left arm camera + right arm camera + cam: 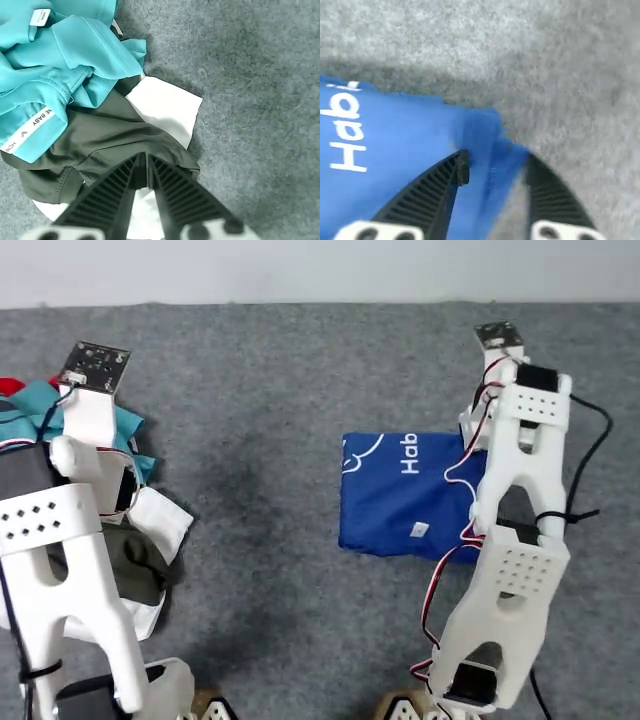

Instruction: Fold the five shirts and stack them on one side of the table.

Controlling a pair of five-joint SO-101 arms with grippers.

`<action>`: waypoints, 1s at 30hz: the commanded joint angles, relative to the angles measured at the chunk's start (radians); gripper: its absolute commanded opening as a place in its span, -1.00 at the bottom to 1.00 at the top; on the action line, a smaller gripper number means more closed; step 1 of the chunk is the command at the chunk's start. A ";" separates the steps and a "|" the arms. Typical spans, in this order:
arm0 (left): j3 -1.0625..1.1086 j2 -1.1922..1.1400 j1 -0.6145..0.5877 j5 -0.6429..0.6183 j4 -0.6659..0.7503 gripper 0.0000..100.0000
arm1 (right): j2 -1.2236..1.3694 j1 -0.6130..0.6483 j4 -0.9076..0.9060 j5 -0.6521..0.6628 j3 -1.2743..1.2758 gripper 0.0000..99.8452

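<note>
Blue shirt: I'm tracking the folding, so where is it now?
High view: the blue shirt lies right of centre on the grey table, its edge inside the open right gripper.

Light soft & even, from overhead; no hard shadows, no glare. High view: grey desk [300, 360] lit evenly, w/ a dimmer patch beside the blue shirt [400, 500] and a faint shadow under the white cloth [160, 518] edge. Left wrist view: soft shadow on desk next to white cloth, mild sheen on teal shirt [85, 45]. Right wrist view: thin dark shadow along blue shirt's edge.
</note>
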State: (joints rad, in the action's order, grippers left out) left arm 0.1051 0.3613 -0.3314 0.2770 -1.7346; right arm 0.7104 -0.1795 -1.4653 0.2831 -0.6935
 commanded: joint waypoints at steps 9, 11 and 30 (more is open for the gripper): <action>-0.004 0.034 0.003 0.002 0.000 -0.97 | -0.059 0.117 -0.101 -0.049 -0.118 -0.92; -0.004 0.034 0.003 0.002 -0.002 -0.97 | -0.044 0.117 -0.079 -0.049 -0.118 -0.93; -0.004 0.034 0.000 0.002 -0.002 -0.97 | -0.113 0.259 -0.332 -0.051 -0.015 -0.98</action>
State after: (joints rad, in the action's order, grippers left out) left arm 0.1051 0.3613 -0.3314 0.2770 -1.7346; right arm 0.6813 0.0322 -1.7538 0.2371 -0.7426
